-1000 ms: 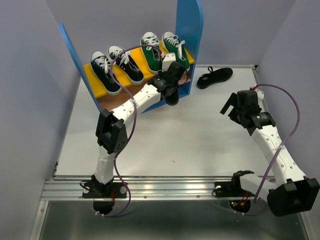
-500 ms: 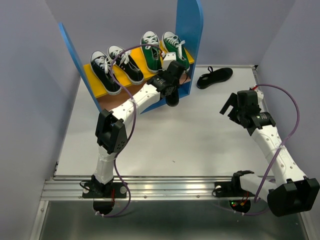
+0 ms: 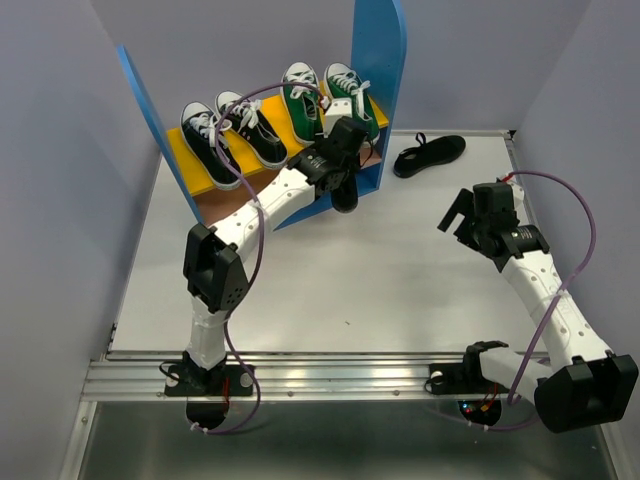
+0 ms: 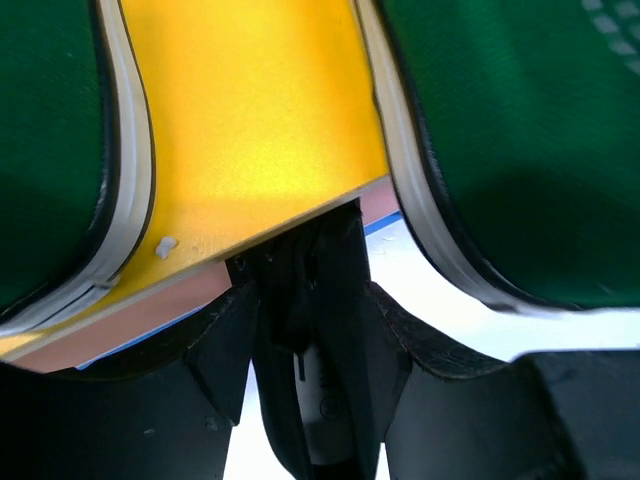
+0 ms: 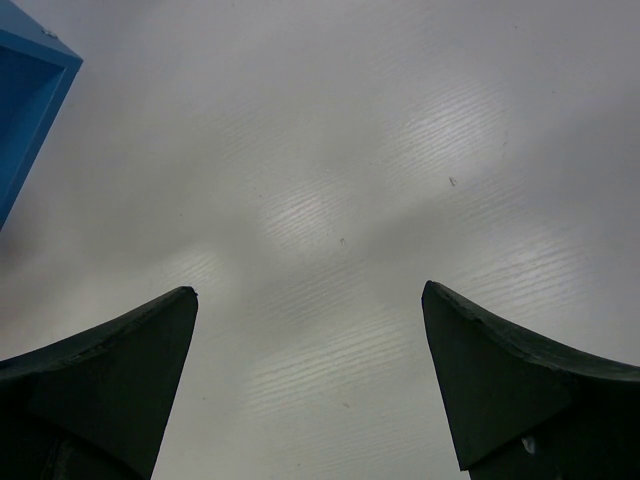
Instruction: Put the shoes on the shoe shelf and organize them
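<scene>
The shoe shelf [image 3: 378, 70] stands at the back left. On its yellow upper board [image 3: 195, 155] sit two black sneakers [image 3: 212, 142] on the left and two green sneakers [image 3: 320, 97] on the right. My left gripper [image 3: 344, 188] is part open around an all-black shoe [image 3: 345, 197] at the shelf's front right, by the lower board. In the left wrist view the black shoe [image 4: 318, 372] sits between my fingers [image 4: 222, 345], under the yellow board [image 4: 250, 140], with green sneakers [image 4: 520, 130] on both sides. A second all-black shoe [image 3: 430, 153] lies on the table right of the shelf. My right gripper [image 3: 460, 215] is open and empty over the table.
The pinkish-brown lower board [image 3: 225, 205] shows under the yellow one, and its edge also shows in the left wrist view [image 4: 140, 315]. A corner of the blue side panel [image 5: 25, 95] shows in the right wrist view. Grey walls close in the table on three sides.
My left arm's elbow has swung a little to the left, and the gripper with the black shoe has edged slightly closer to the shelf. The right arm has not moved.
</scene>
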Robot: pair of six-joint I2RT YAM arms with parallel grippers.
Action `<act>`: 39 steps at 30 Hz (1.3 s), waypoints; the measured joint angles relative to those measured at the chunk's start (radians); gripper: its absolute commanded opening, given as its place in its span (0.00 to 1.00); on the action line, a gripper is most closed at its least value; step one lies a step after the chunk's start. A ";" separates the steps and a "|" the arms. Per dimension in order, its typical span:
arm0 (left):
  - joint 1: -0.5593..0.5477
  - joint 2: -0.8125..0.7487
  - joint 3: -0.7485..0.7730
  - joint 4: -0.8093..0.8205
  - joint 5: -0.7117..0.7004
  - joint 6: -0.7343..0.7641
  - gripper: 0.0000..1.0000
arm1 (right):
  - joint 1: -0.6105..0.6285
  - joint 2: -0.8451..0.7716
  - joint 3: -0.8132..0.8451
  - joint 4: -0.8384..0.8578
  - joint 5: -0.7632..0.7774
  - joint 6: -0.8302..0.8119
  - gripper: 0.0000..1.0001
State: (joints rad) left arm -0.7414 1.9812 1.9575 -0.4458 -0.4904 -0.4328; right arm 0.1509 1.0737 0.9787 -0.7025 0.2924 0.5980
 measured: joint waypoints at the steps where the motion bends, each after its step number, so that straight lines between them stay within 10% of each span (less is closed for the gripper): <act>1: -0.003 -0.007 -0.002 -0.001 -0.001 0.002 0.56 | 0.000 0.000 0.000 0.000 -0.002 0.000 1.00; 19: -0.115 -0.113 -0.139 -0.016 -0.016 0.003 0.53 | 0.000 0.000 -0.011 0.006 -0.017 0.000 1.00; 25: -0.195 -0.210 -0.180 -0.031 -0.048 -0.016 0.30 | 0.000 0.003 -0.012 0.010 -0.032 0.000 1.00; 27: -0.222 -0.253 -0.207 -0.036 -0.066 -0.026 0.00 | 0.000 0.008 -0.012 0.015 -0.037 0.000 1.00; 39: -0.279 -0.284 -0.446 -0.021 -0.055 -0.074 0.00 | 0.000 0.013 -0.031 0.023 -0.040 0.000 1.00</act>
State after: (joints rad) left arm -1.0203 1.6974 1.5112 -0.4667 -0.5457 -0.5068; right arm 0.1509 1.0863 0.9482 -0.6796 0.2520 0.5983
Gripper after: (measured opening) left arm 0.026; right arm 0.998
